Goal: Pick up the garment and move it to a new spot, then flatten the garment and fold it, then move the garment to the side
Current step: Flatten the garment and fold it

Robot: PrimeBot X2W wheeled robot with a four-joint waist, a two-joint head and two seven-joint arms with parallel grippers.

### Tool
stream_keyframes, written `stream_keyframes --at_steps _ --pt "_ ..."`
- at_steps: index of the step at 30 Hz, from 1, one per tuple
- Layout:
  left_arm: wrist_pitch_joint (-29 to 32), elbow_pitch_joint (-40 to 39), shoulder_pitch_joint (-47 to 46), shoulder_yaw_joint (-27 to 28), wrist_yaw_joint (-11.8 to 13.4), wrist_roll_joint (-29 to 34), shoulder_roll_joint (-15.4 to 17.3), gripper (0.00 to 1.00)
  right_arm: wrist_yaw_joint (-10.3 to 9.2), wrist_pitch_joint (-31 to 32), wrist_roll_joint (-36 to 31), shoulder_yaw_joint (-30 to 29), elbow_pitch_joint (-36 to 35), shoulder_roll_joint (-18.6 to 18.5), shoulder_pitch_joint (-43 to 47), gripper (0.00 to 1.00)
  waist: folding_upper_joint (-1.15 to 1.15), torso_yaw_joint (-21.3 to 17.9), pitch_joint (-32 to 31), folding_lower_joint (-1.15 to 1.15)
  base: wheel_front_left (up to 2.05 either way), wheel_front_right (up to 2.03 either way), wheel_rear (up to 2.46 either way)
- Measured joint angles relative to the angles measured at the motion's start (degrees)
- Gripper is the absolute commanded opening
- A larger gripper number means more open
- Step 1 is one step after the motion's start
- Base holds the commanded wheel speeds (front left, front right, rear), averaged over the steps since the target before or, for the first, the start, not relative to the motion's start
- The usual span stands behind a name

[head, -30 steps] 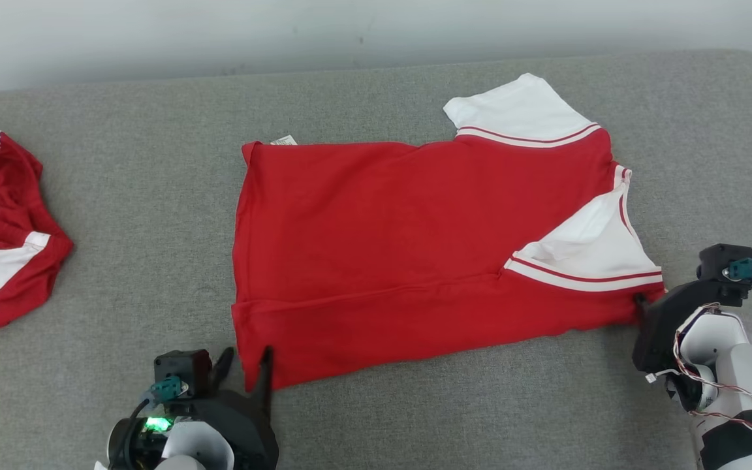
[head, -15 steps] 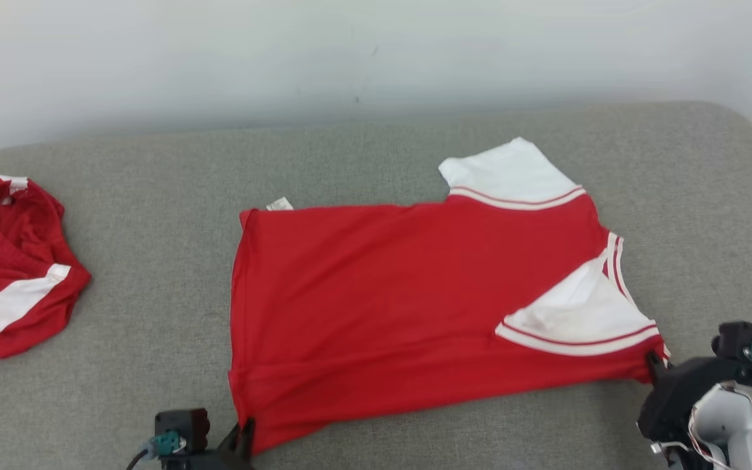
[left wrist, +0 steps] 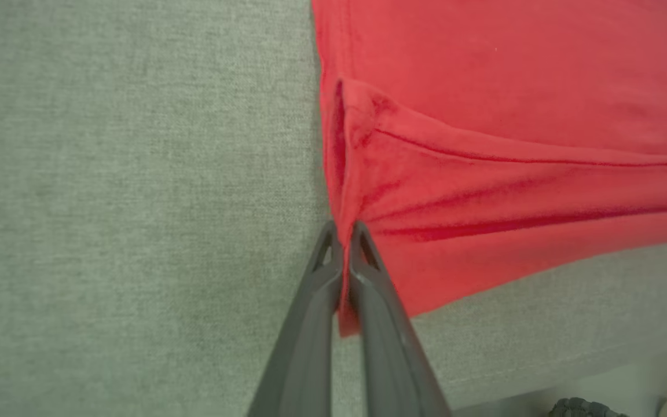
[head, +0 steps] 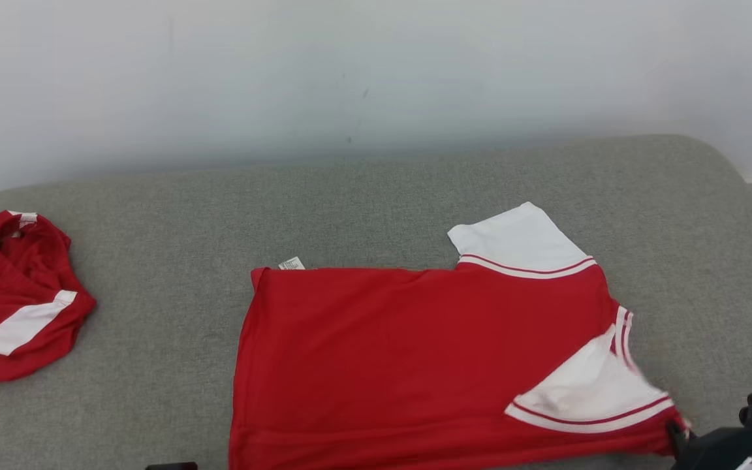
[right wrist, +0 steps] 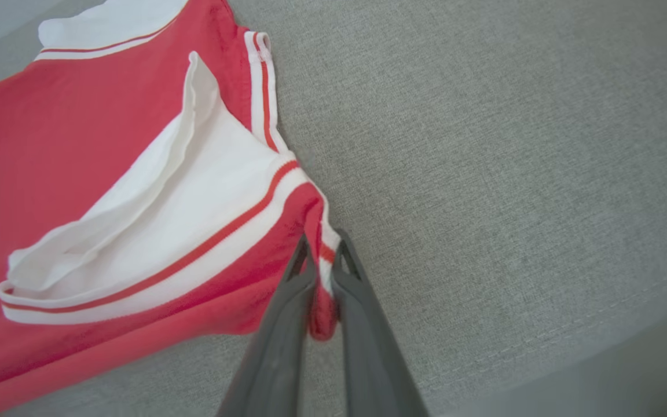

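Pinching a thin fold of red cloth, the left gripper (left wrist: pixel 342 230) has its two dark fingers pressed almost together on the near hem corner of the garment (head: pixel 415 365). The right gripper (right wrist: pixel 322 246) is closed the same way on the near corner at the shoulder end, with red-and-white trim bunched between its fingers. The garment lies spread on the grey cushion (head: pixel 154 274), its long axis running across the head view: hem edge toward the robot's left, sleeves toward its right. One white sleeve (head: pixel 519 241) points away toward the wall (head: pixel 350 65). The other sleeve (head: pixel 585 388) lies folded in over the red body, just beside the right gripper. A small label (head: pixel 292 263) sticks out at the far hem corner. Well apart, at the cushion's left, lies a crumpled second garment (head: pixel 10 294).
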Motion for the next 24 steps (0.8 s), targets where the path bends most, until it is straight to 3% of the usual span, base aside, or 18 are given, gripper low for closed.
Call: stream_keyframes --at_steps 1,2,9,15,24 --pt "0.4 -0.5 0.5 -0.1 0.2 0.0 0.1 0.49 0.00 0.5 0.7 0.3 -0.1 0.0 0.6 0.84 0.00 0.0 -0.1 0.00 0.00 0.00 0.00" --pt "0.7 -1.1 1.0 -0.1 0.6 0.0 0.3 1.00 -0.01 0.6 1.0 0.6 -0.1 0.0 1.2 1.00 0.00 0.0 -0.2 0.00 0.00 0.00 0.00" --pt "2.0 -4.0 3.4 -0.4 2.2 -0.4 0.4 1.00 -0.01 0.0 -0.3 1.8 -2.0 -0.1 2.4 1.00 0.00 0.0 -0.2 0.00 0.00 0.00 0.00" --pt "3.4 -8.1 2.5 1.1 3.0 -1.0 1.6 1.00 -0.02 1.3 -3.3 4.4 -5.0 -0.8 -2.9 1.00 0.00 0.0 0.9 0.00 0.00 0.00 0.00" --pt "10.7 -6.4 -14.9 1.2 0.7 -1.0 3.1 1.00 -0.02 7.0 -2.8 12.5 -0.6 -7.3 -21.0 1.00 0.00 0.4 5.1 0.01 0.00 0.00 0.00"
